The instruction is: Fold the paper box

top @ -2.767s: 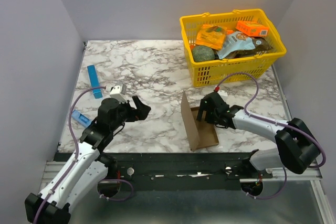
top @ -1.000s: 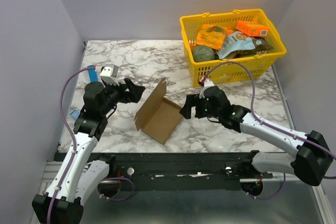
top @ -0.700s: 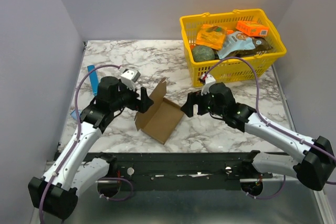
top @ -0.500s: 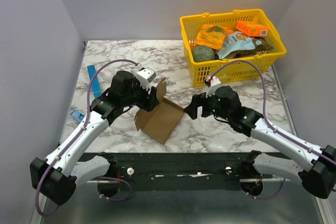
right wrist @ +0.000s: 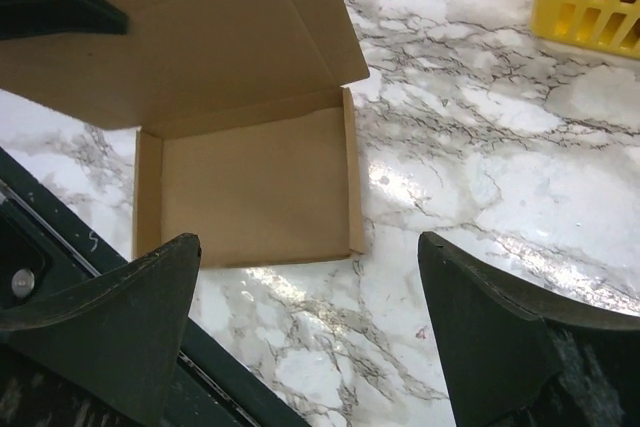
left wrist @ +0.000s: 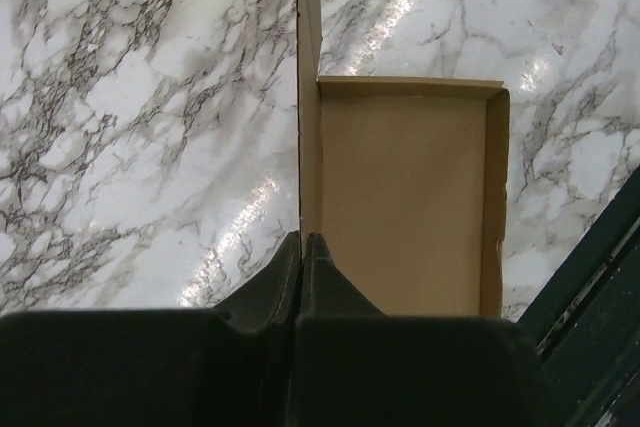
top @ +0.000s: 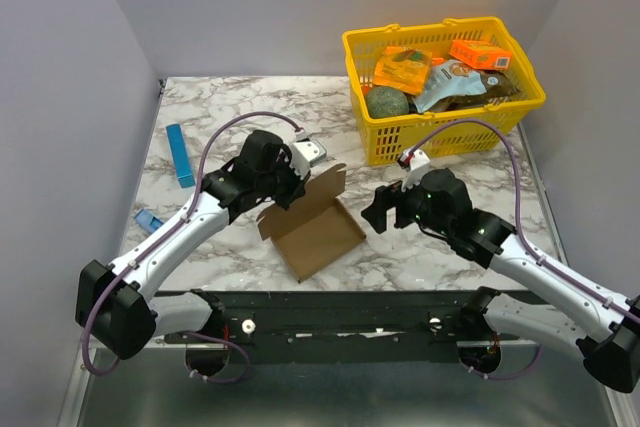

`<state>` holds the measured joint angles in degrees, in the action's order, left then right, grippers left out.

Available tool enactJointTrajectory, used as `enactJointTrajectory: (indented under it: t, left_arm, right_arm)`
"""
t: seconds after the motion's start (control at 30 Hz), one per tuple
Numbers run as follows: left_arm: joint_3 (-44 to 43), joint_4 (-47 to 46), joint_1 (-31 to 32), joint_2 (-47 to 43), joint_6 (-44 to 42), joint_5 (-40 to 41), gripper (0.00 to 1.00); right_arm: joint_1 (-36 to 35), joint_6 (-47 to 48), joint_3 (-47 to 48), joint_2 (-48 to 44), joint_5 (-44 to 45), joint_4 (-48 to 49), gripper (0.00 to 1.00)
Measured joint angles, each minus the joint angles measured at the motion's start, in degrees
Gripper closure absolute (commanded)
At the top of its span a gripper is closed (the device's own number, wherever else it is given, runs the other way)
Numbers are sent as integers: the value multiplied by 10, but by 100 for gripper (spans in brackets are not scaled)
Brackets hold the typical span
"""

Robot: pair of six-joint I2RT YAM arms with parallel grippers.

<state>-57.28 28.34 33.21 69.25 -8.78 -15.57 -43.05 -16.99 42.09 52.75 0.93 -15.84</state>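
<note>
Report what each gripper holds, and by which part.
Left gripper pinches the raised lid of the box at its edge. Right gripper open, holding nothing.

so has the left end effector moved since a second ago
Yes, the left end effector went right, away from the blue strip toward the yellow basket, now shut on the paper box flap.

Table (top: 260,117): paper box (top: 318,237) front centre, between my left gripper (left wrist: 302,244), at its raised lid (top: 322,187), and right gripper (top: 383,207), apart. Basket (top: 440,137) rear right, holding packets (top: 402,70), possibly an avocado (top: 387,102). Strip (top: 179,155) far left.
</note>
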Motion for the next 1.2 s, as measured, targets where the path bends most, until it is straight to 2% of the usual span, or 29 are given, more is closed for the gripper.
enactJointTrajectory:
  t: [0.2,0.23,0.3,0.37,0.43,0.5,0.57,0.7,0.9,1.07,1.2]
  left_arm:
    - [-26,12,11,21,-71,-59,100]
    - [-35,14,14,26,-84,-68,87]
    - [-51,15,18,37,-104,-82,77]
    - [-70,17,23,55,-121,-89,47]
    - [-82,16,26,73,-127,-88,26]
    - [-83,9,28,82,-125,-78,16]
    - [-74,-7,28,80,-116,-61,1]
    - [-56,-56,24,53,-93,-12,1]
    - [-26,-164,-2,-52,-27,49,1]
    - [61,-247,-23,-168,79,121,1]
    - [154,-255,-39,-252,169,159,1]
  right_arm:
    - [0,26,-27,15,14,20,3]
    - [0,32,-38,15,17,31,3]
    - [0,43,-61,15,22,57,3]
    - [0,53,-84,15,24,84,3]
    - [0,61,-102,15,25,104,3]
    - [0,67,-113,14,25,122,3]
    - [0,71,-123,8,26,139,2]
    - [0,80,-141,-19,30,167,2]
    - [24,91,-138,-15,27,194,4]
    - [78,102,-98,50,-17,209,7]
    - [112,120,-83,83,-61,225,10]
